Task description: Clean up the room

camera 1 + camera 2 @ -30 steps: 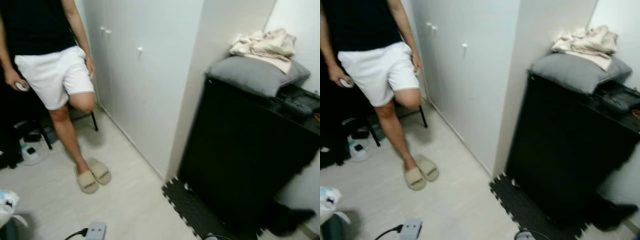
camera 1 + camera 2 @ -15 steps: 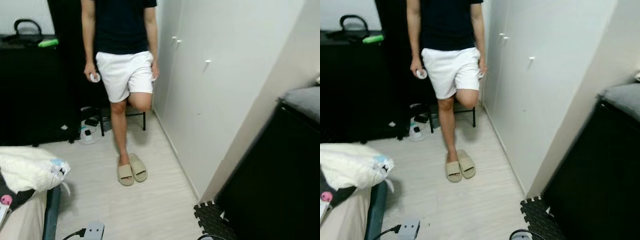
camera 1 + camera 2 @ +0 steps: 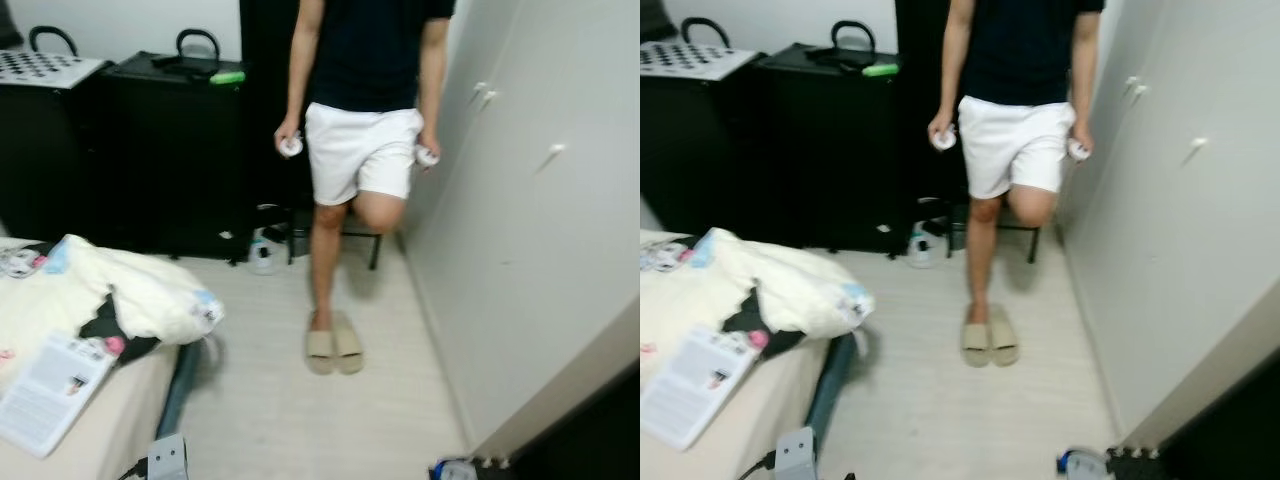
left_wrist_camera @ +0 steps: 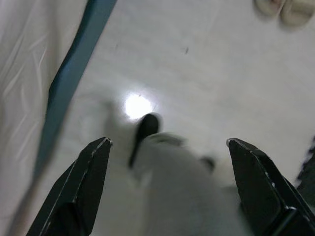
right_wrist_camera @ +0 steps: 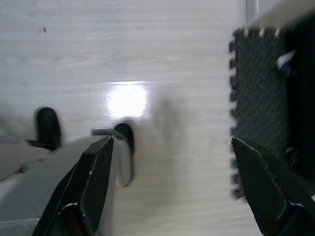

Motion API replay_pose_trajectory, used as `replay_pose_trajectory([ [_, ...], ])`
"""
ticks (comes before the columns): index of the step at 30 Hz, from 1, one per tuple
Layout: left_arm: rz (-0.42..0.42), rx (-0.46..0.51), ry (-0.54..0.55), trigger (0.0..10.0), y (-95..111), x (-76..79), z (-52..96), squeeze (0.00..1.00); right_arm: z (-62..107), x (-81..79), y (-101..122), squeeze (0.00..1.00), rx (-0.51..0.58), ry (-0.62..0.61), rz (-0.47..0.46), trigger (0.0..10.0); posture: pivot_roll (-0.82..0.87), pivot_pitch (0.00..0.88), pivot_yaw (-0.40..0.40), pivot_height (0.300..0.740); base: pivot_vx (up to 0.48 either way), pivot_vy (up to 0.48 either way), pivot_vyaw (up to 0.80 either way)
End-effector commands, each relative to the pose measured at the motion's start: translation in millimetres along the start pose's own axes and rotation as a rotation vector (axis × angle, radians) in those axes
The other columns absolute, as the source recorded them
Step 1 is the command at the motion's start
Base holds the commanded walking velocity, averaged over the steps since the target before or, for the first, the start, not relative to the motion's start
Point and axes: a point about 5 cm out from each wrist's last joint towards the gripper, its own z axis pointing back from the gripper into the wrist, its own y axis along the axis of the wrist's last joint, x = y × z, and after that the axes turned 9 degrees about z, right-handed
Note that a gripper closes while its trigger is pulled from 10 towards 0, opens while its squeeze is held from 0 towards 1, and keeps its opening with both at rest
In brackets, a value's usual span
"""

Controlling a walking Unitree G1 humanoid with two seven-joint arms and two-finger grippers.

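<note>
Turned left toward a bed (image 3: 120, 400) strewn with a cream blanket (image 3: 130, 290) and booklet (image 3: 50, 390), likely the clutter to tidy. Hung both arms idle over bare floor (image 4: 197, 64), left gripper (image 4: 167, 162) and right gripper (image 5: 172, 162) spread wide and empty, presumably because nothing was chosen yet.

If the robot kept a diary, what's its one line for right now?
left gripper open, idle | right gripper open, idle | person ahead by slippers | bed left

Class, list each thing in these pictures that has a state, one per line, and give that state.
Left gripper: open, holding nothing, above the floor.
Right gripper: open, holding nothing.
Wardrobe doors: shut.
Slippers: side by side on the floor; person's foot in one.
Booklet: lying flat on the bed.
Cream bedding: crumpled.
</note>
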Motion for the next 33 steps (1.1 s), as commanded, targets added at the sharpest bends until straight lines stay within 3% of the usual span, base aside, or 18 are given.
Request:
replay_pose_trajectory([
  [1, 0.020, 0.027, -0.028, 10.0, 2, 4.5, -0.3, 0.00, -1.2, -4.4, 10, 0.00, 0.059, 0.022, 0.042, 10.0, -0.03, 0.000, -0.104, 0.740, 0.000, 0.000, 0.79],
  [2, 0.003, 0.109, -0.053, 10.0, 36, 3.7, -8.5, 0.00, -7.6, 4.1, 45, 0.00, 0.132, 0.016, 0.075, 10.0, -0.02, 0.000, -0.106, 0.740, 0.000, 0.000, 0.79],
  [3, 0.003, 0.109, -0.053, 10.0, 36, 3.7, -8.5, 0.00, -7.6, 4.1, 45, 0.00, 0.132, 0.016, 0.075, 10.0, -0.02, 0.000, -0.106, 0.740, 0.000, 0.000, 0.79],
  [4, -0.011, 0.169, -0.070, 10.0, 62, 3.5, -12.8, 0.00, -10.5, 10.4, 70, 0.00, 0.183, 0.009, 0.095, 10.0, -0.02, 0.000, -0.106, 0.740, 0.000, 0.000, 0.79],
  [6, -0.091, 0.232, -0.152, 10.0, 87, 22.7, -16.5, 0.00, -11.7, 3.6, 102, 0.00, 0.259, 0.057, 0.123, 10.0, -0.01, 0.000, -0.112, 0.740, 0.000, 0.000, 0.79],
  [8, -0.083, 0.236, -0.159, 10.0, 86, 28.0, -16.7, 0.00, -11.4, -6.3, 106, 0.00, 0.276, 0.099, 0.143, 10.0, -0.01, 0.000, -0.110, 0.740, 0.000, 0.000, 0.79],
  [11, -0.038, 0.235, -0.125, 10.0, 84, 21.0, -16.3, 0.00, -11.0, -12.4, 108, 0.00, 0.290, 0.118, 0.134, 10.0, -0.01, 0.000, -0.107, 0.740, 0.000, 0.000, 0.79],
  [20, -0.116, 0.278, -0.146, 10.0, 89, 17.1, -14.1, 0.00, -8.6, -3.3, 115, 0.00, 0.365, 0.098, 0.123, 10.0, -0.02, 0.000, -0.103, 0.740, 0.000, 0.000, 0.79],
  [23, -0.136, 0.340, -0.192, 10.0, 96, 14.4, -10.8, 0.00, -4.7, 5.1, 122, 0.00, 0.458, 0.094, 0.101, 10.0, -0.03, 0.000, -0.109, 0.740, 0.000, 0.000, 0.78],
  [25, -0.149, 0.473, -0.240, 10.0, 110, 9.8, -2.4, 0.00, 4.8, 13.9, 130, 0.00, 0.602, 0.102, 0.076, 10.0, -0.03, 0.000, -0.115, 0.740, 0.000, 0.000, 0.78],
  [26, -0.149, 0.473, -0.240, 10.0, 110, 9.8, -2.4, 0.00, 4.8, 13.9, 130, 0.00, 0.602, 0.102, 0.076, 10.0, -0.03, 0.000, -0.115, 0.740, 0.000, 0.000, 0.78],
  [28, -0.213, 0.623, -0.302, 10.0, 122, 13.1, 13.5, 0.00, 17.8, 18.9, 132, 0.00, 0.724, 0.109, 0.032, 10.0, -0.04, 0.000, -0.122, 0.740, 0.000, 0.000, 0.78],
  [29, -0.213, 0.623, -0.302, 10.0, 122, 13.1, 13.5, 0.00, 17.8, 18.9, 132, 0.00, 0.724, 0.109, 0.032, 10.0, -0.04, 0.000, -0.122, 0.740, 0.000, 0.000, 0.77],
  [32, -0.221, 0.757, -0.315, 10.0, 132, 18.2, 39.0, 0.00, 33.3, 14.1, 131, 0.00, 0.809, 0.104, 0.034, 10.0, -0.04, 0.000, -0.117, 0.740, 0.000, 0.000, 0.77],
  [33, -0.221, 0.757, -0.315, 10.0, 132, 18.2, 39.0, 0.00, 33.3, 14.1, 131, 0.00, 0.809, 0.104, 0.034, 10.0, -0.04, 0.000, -0.117, 0.740, 0.000, 0.000, 0.77],
])
